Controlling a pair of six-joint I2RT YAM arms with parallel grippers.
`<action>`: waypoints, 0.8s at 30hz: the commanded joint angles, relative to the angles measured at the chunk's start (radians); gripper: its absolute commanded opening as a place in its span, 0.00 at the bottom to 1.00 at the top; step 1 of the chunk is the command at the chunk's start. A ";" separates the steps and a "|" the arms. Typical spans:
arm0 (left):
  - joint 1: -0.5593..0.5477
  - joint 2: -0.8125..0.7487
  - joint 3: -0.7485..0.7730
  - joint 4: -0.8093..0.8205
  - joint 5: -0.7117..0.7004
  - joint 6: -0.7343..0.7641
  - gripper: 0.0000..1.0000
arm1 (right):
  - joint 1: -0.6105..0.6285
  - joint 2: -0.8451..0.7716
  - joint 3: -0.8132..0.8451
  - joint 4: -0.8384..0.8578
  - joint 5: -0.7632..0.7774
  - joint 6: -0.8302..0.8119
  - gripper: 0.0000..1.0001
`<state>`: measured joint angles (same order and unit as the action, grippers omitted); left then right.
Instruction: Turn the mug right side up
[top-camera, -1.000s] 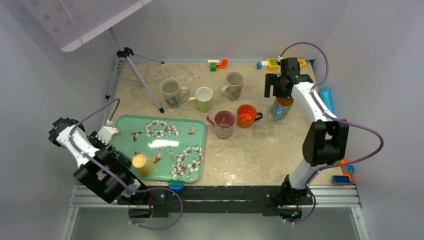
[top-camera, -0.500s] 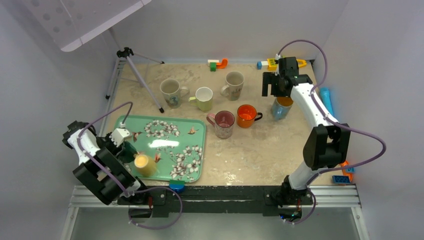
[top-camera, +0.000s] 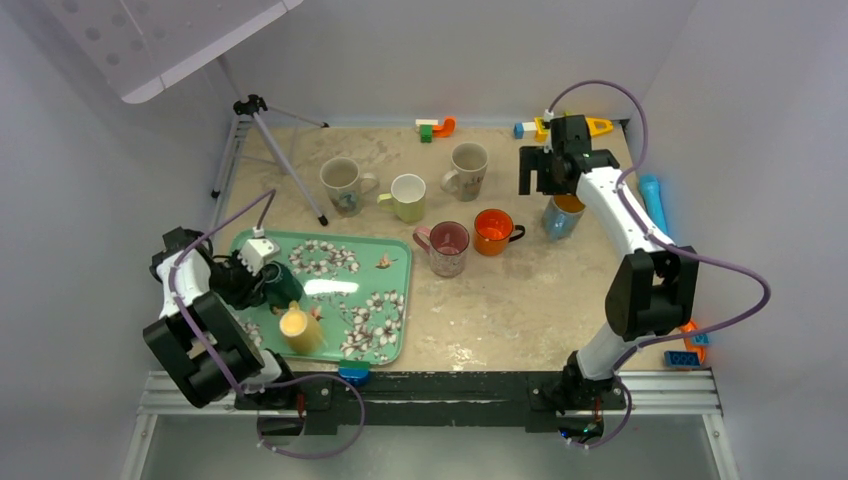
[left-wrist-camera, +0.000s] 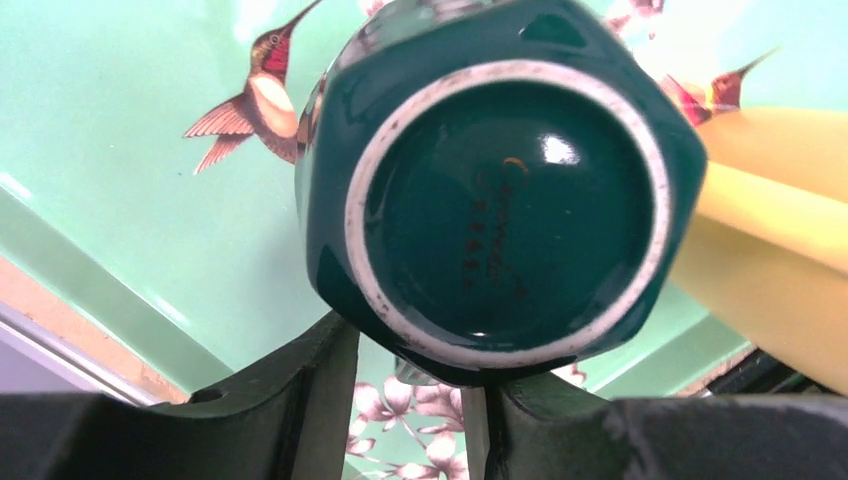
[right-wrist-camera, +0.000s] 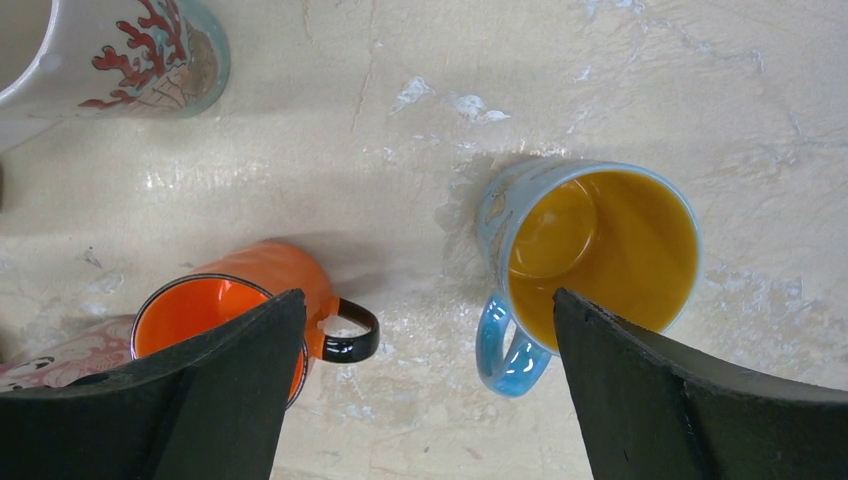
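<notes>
The table (top-camera: 520, 300) carries the green flowered tray (left-wrist-camera: 120, 150), which lies under and ahead of the left jaws. A second ago the left arm stood outside the tray's left edge; it has since swung in over that end. The left gripper (left-wrist-camera: 415, 385) now has the dark green mug (left-wrist-camera: 510, 200) just ahead of its fingers, base ring turned toward the wrist camera. One finger touches the mug's lower edge. The jaws have narrowed, but I cannot tell whether they grip the mug. The yellow mug (left-wrist-camera: 770, 230) lies beside the green one, to the right of the jaws.

The right gripper (right-wrist-camera: 425, 300) has drifted slightly left of where it was. Its jaws stand wide apart, holding nothing. The blue mug (right-wrist-camera: 600, 240) stands upright below them near the right finger, the orange mug (right-wrist-camera: 200, 310) below the left finger.
</notes>
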<state>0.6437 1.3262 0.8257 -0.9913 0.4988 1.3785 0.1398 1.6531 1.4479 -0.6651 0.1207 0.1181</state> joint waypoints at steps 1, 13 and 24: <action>-0.026 -0.005 -0.027 0.144 0.073 -0.108 0.40 | 0.011 -0.049 -0.011 0.015 0.026 -0.004 0.97; -0.056 -0.047 0.259 -0.144 0.327 -0.343 0.00 | 0.100 -0.156 -0.009 0.004 0.111 0.035 0.97; -0.247 -0.141 0.632 -0.343 0.746 -0.779 0.00 | 0.547 -0.460 -0.230 0.768 -0.397 0.216 0.98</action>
<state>0.4786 1.2312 1.3411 -1.2804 0.9436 0.8242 0.5587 1.3144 1.3643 -0.4370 0.1055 0.2043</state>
